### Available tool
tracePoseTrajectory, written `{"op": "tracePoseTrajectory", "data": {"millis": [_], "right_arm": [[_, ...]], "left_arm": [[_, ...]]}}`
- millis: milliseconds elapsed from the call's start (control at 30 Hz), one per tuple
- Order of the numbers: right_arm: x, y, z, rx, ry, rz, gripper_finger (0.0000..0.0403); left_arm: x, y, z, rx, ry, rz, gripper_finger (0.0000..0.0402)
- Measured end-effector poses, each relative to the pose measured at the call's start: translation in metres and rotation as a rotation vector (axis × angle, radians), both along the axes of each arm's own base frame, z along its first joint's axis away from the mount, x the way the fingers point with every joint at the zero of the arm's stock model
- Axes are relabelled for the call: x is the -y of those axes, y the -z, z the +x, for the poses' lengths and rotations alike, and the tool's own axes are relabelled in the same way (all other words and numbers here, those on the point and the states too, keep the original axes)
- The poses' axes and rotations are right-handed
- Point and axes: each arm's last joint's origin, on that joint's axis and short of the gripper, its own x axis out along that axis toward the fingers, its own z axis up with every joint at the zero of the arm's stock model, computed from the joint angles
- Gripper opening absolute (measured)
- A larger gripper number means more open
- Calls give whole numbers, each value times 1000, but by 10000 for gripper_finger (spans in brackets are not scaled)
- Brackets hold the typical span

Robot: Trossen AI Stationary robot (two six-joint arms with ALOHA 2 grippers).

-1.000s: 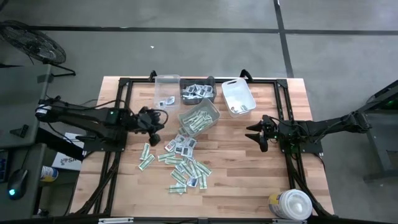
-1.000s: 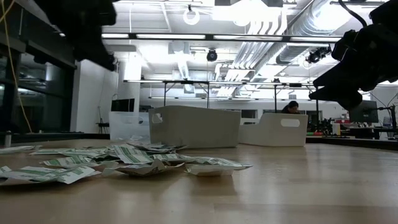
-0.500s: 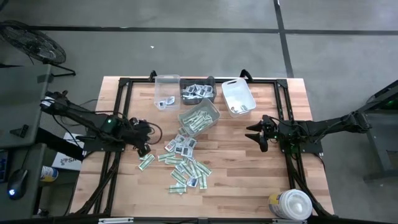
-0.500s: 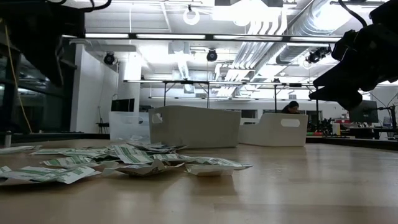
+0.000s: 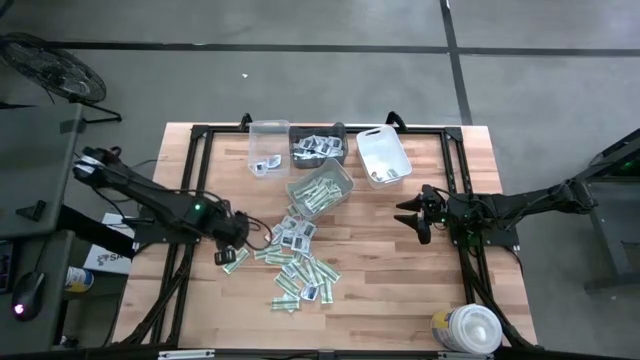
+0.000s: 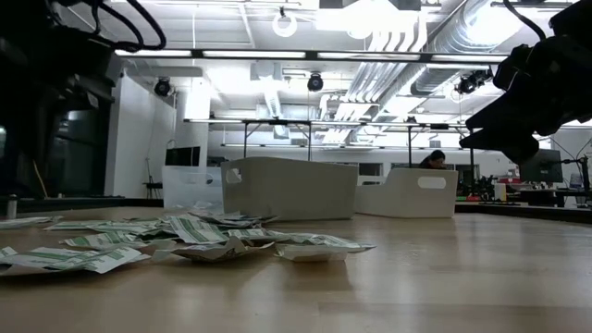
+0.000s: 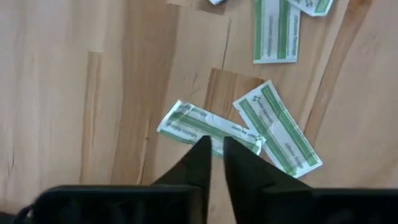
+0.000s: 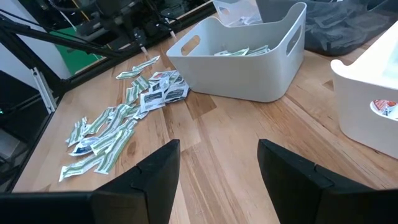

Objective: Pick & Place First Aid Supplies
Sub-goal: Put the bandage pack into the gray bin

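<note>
Many small flat packets, green-and-white strips and squarish white ones, lie in a loose pile (image 5: pixel 298 262) on the wooden table; the low view shows the pile (image 6: pixel 185 236) too. My left gripper (image 5: pixel 228 245) is low over the pile's left fringe. In the left wrist view my left gripper (image 7: pixel 214 142) points down with only a narrow gap between its fingers, the tips above the edge of one green-and-white strip (image 7: pixel 186 121) lying flat, with another strip (image 7: pixel 280 134) beside it. My right gripper (image 5: pixel 410 215) waits open, right of the pile. My left gripper comes from above, pointing down, with its fingertips (image 7: pixel 202 149) still above the long edge of the green-and-white strip (image 7: pixel 208 132), which lies flat on the table.
At the far edge stand a clear bin (image 5: pixel 268 148), a dark bin of white packets (image 5: pixel 318 148) and a white bin (image 5: pixel 383 155). A tilted bin of green strips (image 5: pixel 320 188) sits just nearer. A round white tub (image 5: pixel 468 328) stands at the near right corner.
My left gripper has moved from beside the bins toward the table's near edge and down, ending low over the left fringe of the packet pile. The packets and my right arm have stayed where they were.
</note>
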Motion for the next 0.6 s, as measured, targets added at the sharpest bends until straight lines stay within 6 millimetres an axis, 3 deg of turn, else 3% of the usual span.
{"op": "tracePoseTrajectory", "data": {"millis": [300,600], "right_arm": [[0,0,0,-1,0,0,208],[0,1,0,-2,0,0,208]], "left_arm": [[-1,18,13,-107,61,51,158],[-31,29,26,-195,130,18,159]]}}
